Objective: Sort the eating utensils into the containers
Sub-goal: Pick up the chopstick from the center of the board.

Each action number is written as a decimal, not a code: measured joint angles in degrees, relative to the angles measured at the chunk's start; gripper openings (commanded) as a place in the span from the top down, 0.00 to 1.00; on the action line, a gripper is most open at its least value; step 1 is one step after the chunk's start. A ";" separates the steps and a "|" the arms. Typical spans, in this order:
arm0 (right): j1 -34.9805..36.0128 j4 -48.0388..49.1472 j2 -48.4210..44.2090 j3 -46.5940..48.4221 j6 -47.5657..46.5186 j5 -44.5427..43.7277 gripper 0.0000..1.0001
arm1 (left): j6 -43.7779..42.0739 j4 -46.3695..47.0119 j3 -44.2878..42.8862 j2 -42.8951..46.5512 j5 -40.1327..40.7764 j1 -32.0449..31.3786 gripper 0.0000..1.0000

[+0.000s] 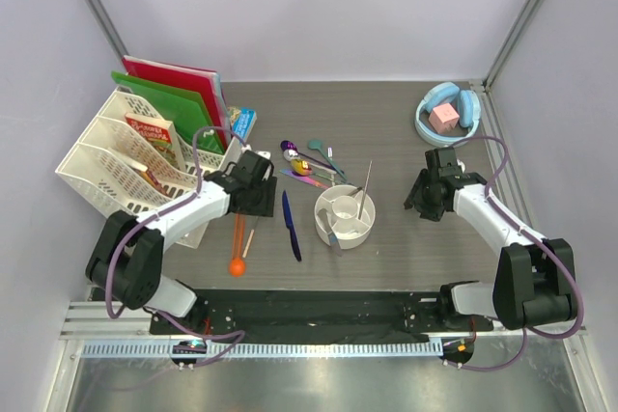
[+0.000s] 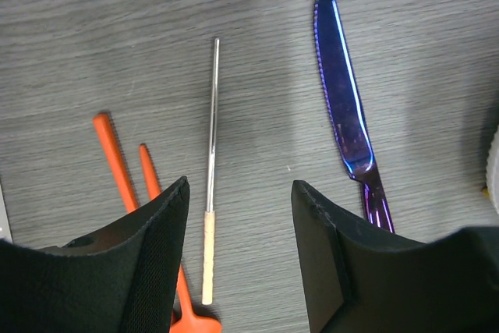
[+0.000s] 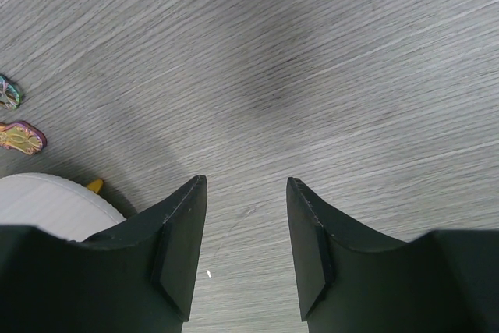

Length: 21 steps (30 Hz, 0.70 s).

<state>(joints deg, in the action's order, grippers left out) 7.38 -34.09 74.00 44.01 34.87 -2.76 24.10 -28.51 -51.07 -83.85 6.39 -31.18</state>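
The left tool [image 2: 240, 193] hangs low over the tabletop [image 2: 234, 5] with its two fingers spread wide and nothing between them. A thin silver stick [image 2: 211, 161] with a pale handle lies flat in the gap, running straight ahead from the fingers. Just outside the tool's left finger lie the long handles of two orange utensils [image 2: 117, 165], side by side and slightly angled. The orange spoon's bowl lies behind them, nearer the arm bases. Off the right finger, and apart from it, a dark blue knife [image 2: 343, 107] lies with its tip pointing away from the tool.

The right tool [image 3: 245, 189] is also open, at a medium gap, and grips nothing; only bare tabletop shows between its fingers. The white divided cup [image 1: 345, 216] stands to this tool's left, between the two tools, and its rim shows beside the left finger in the wrist view. A silver piece [image 1: 364, 190] leans in the cup, its handle sticking out over the far rim, and a second piece [image 1: 333, 233] lies in a near compartment. A loose cluster of purple, teal and iridescent pieces [image 1: 309, 166] lies on the tabletop beyond the cup, ahead of the left tool.
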 measured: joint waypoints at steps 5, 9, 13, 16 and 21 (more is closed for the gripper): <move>0.00 0.00 -0.02 0.00 -0.02 0.13 0.49 | 0.83 0.17 0.31 -2.01 0.00 0.63 0.45; 0.00 0.00 -0.02 0.00 -0.04 0.15 0.49 | 1.03 0.48 0.70 -4.61 -0.48 0.83 0.47; 0.00 0.00 -0.02 0.00 -0.04 0.15 0.48 | 1.22 0.79 0.85 -6.47 -0.96 0.83 0.60; 0.00 -0.02 -0.02 0.00 -0.07 0.17 0.49 | 1.60 1.01 0.46 -7.28 -1.27 0.85 0.65; 0.00 -0.02 -0.02 0.00 -0.07 0.17 0.48 | 3.21 0.24 -0.79 -8.20 -3.78 1.03 0.68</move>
<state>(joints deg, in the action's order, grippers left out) 7.38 -34.11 73.97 44.01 34.81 -2.59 27.31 -28.27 -51.86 -92.05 2.61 -30.15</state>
